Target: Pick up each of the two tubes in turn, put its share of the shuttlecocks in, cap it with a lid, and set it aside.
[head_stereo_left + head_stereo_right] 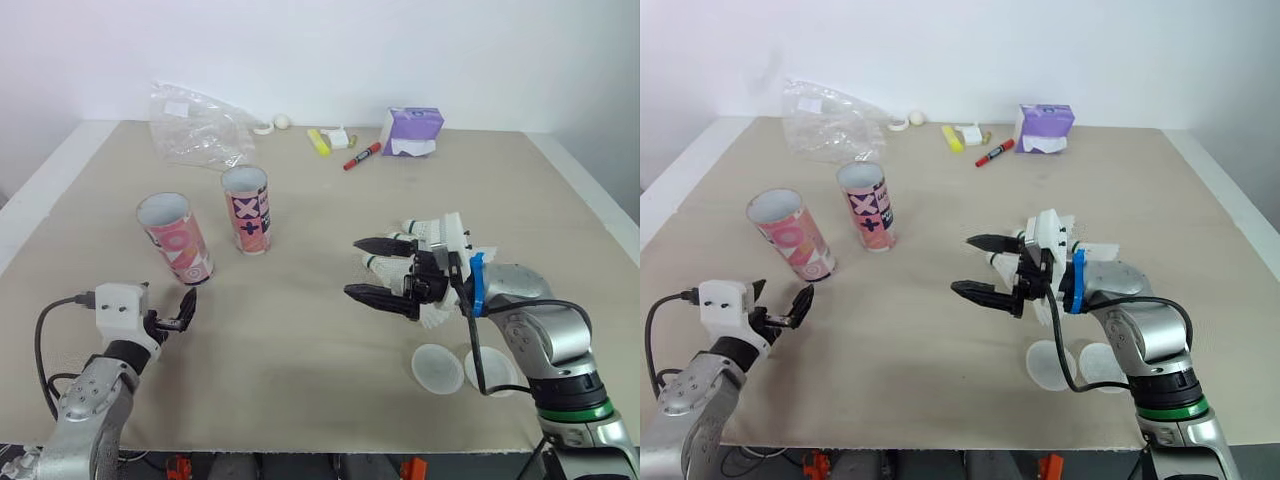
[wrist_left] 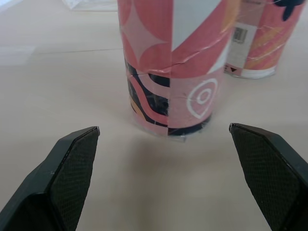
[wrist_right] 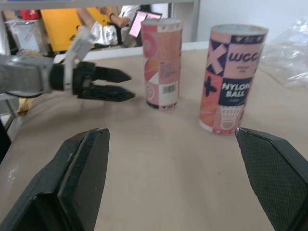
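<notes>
Found the nearer tube [image 1: 175, 238] and farther tube [image 1: 247, 210] upright, uncapped, toward the desk's left edge. Found the left claw [image 1: 782, 292] spread wide, empty, just short of the nearer tube; right claw [image 1: 352, 267] likewise wide beside the shuttlecocks [image 1: 435, 232]. Judged an off-centre closing likely to topple that light tube.

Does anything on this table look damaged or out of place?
The nearer tube has a jagged crease or crack running across its printed wrap, partway up its side. The other tube looks sound from here.
</notes>
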Motion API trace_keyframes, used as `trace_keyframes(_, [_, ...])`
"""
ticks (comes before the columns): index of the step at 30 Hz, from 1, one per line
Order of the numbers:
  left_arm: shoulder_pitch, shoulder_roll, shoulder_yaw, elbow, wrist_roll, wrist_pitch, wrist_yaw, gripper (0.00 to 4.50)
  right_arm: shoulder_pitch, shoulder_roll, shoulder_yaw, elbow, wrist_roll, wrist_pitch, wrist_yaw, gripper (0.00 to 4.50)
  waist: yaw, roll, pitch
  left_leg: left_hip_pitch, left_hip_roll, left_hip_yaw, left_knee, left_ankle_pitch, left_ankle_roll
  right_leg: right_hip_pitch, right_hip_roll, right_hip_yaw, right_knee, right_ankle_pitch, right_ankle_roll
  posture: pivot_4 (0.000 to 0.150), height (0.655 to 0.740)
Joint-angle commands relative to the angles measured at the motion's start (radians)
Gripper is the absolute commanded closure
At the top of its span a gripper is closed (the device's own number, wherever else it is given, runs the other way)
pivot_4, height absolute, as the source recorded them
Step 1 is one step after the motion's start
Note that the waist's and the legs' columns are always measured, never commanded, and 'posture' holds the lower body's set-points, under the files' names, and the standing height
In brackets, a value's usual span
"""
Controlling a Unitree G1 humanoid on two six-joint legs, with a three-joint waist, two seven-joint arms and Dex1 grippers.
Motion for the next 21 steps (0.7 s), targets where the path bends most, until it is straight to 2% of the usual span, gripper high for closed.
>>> trace_keyframes(1, [-0.053,0.029,0.0,0.045,-0.002,-0.023,-0.029,0.0,-0.011,-0.006,-0.02,-0.008,-0.007,-0.023,0.009,0.02,0.0,0.0,0.0,0.0,0.0,0.0,0.0,0.0,0.0,0.0,0.0,0.0,0.0,0.0,0.0,0.15,0.74])
trace_keyframes(11, [-0.198,0.082,-0.015,0.239,0.013,-0.112,-0.112,0.0,0.022,-0.007,-0.032,-0.035,-0.019,-0.025,-0.007,0.02,0.001,0.0,0.0,0.0,0.0,0.0,0.0,0.0,0.0,0.0,0.0,0.0,0.0,0.0,0.0,0.15,0.74])
trace_keyframes(21, [-0.352,0.132,-0.066,0.518,0.051,-0.265,-0.238,0.0,0.045,-0.015,-0.037,-0.065,-0.018,-0.021,-0.025,0.02,0.001,0.0,0.0,-0.001,0.0,0.0,-0.001,0.0,0.0,0.0,0.0,0.0,0.0,0.001,0.003,0.15,0.74])
